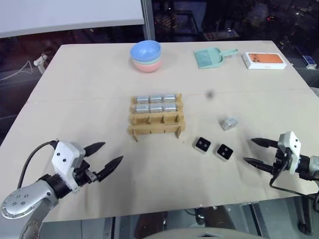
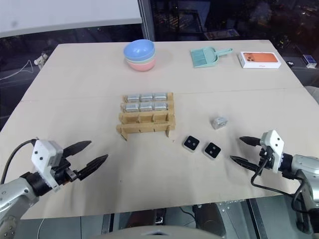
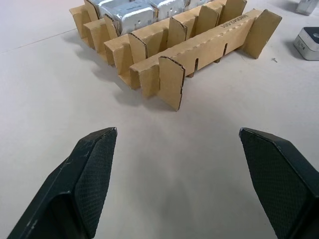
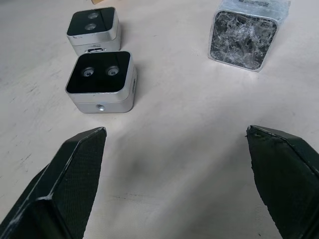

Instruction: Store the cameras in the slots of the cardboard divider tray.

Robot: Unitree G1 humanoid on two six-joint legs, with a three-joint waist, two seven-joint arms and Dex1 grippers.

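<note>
We find little writing to read: a line of small dark print runs along the nearest strip of the flat brown cardboard divider tray (image 1: 156,118), too small for us to make out. The tray sits mid-table with three rows of three slots; the two far rows are full, six silver-sided cameras in the slots (image 1: 156,103), while the near row stands bare. Two more boxy cameras with black faces and silver-grey sides (image 1: 213,148) lie side by side on the pale tabletop (image 1: 79,89), just to the right of the tray's near corner, faces up. A single translucent grey lump (image 1: 229,123) rests a little beyond them. At the far edge we count one stack of bowls, blue over green over pink (image 1: 146,56), one teal dustpan (image 1: 212,57) and one white flat box with an orange top (image 1: 264,60). Our left gripper (image 1: 106,158) hovers near the front left, fingers spread wide, holding nothing. Our right gripper (image 1: 253,151) hangs just right of the loose pair, likewise wide apart and empty.
</note>
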